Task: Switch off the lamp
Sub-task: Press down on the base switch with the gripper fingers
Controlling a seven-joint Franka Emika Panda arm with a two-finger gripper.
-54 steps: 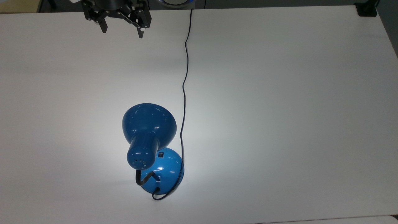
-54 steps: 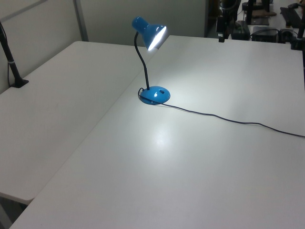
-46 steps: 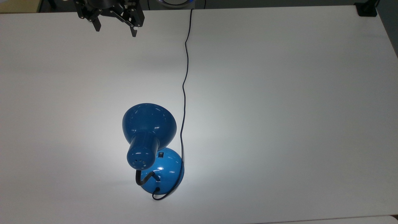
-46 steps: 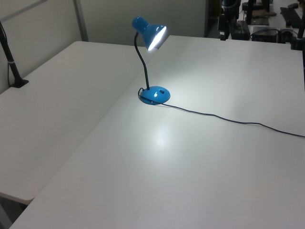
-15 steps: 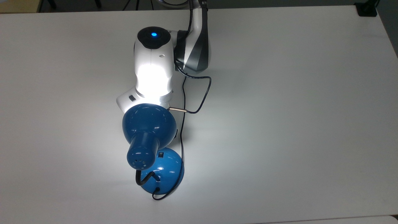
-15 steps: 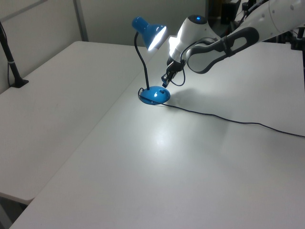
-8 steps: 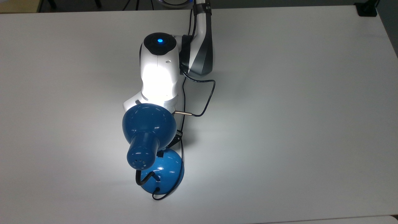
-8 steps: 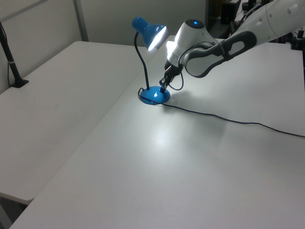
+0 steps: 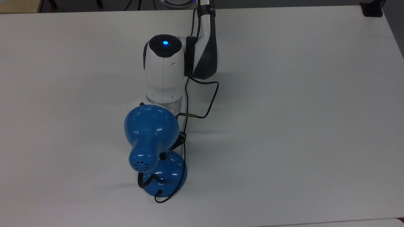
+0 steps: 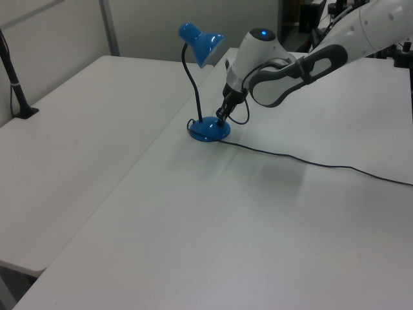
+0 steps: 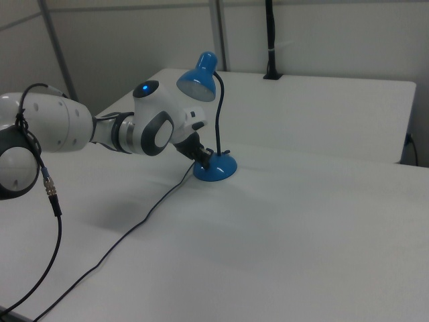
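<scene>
— Where does your gripper (image 10: 221, 119) sit?
— On the lamp (image 10: 208, 129) base, at the switch side; the bulb is dark.
— Fingers apart or together? Any writing?
— Together; no writing to be seen.

surface: white table (image 9: 300, 110) | on it: blue lamp (image 9: 151, 130) base, its black cord (image 10: 322, 165)
</scene>
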